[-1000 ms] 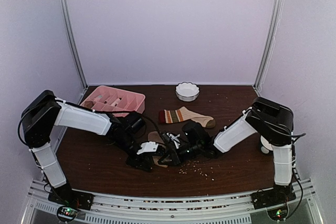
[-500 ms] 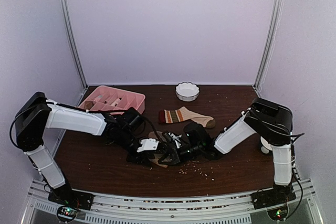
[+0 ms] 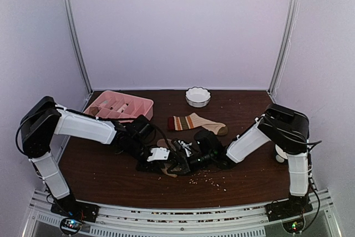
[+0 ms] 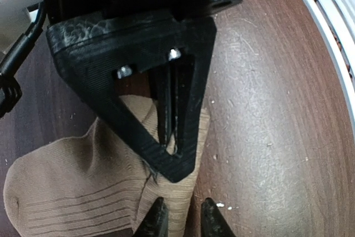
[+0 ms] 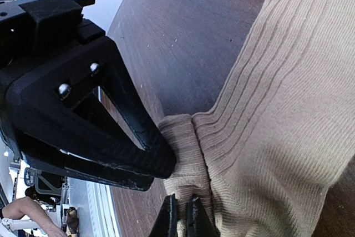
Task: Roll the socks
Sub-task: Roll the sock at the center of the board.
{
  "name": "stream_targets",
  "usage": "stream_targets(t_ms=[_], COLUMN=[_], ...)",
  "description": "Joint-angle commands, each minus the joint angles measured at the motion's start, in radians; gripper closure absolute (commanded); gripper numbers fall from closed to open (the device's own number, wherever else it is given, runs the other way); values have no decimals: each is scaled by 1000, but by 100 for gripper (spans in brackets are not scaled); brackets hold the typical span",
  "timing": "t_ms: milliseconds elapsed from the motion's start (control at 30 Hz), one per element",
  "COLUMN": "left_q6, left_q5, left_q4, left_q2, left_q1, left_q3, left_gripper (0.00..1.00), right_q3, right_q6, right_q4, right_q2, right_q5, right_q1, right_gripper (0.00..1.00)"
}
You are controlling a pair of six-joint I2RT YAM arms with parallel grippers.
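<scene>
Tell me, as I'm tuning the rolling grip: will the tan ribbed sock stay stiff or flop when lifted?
Probably floppy: the tan sock bunches into folds where the right claw pinches it. Likely grippy rather than slippery, given its ribbed knit. Unlikely to roll by itself; it lies flat.

Bowl (image 3: 198,96) behind striped sock (image 3: 195,122), tray (image 3: 119,106) left.

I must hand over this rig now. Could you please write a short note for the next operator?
Left pincer: partly open, astride the edge of the tan-brown ribbed knit sock; firm grip not evident.
Right pincer: shut on a fold of the same sock.
Beige knit sock with striped cuff and dark toe: lies flat beyond both pincers, untouched.
Done: tan sock pinched, no roll visible.
To do: roll the socks.
</scene>
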Motion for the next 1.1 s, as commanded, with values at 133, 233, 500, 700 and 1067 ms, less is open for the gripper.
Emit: stream_targets(t_ms=[133, 233, 500, 700, 1067], left_q6=[16, 27, 4, 2, 20], left_q5=[-7, -8, -75, -106, 34], left_q4=[14, -22, -24, -51, -396], left_q2=[38, 69, 90, 133, 315], left_q1=[-3, -9, -11, -23, -35], left_q3=[0, 16, 34, 73, 311], left_gripper=[87, 89, 64, 75, 100], right_q3=[-82, -83, -94, -114, -245], right_q6=[26, 38, 35, 35, 71], right_q4=[-300, -286, -284, -271, -164], right_q2=[95, 92, 85, 68, -24], right_q5=[105, 102, 90, 81, 113], right_q1=[5, 4, 2, -6, -37], right_gripper=[100, 100, 100, 100, 83])
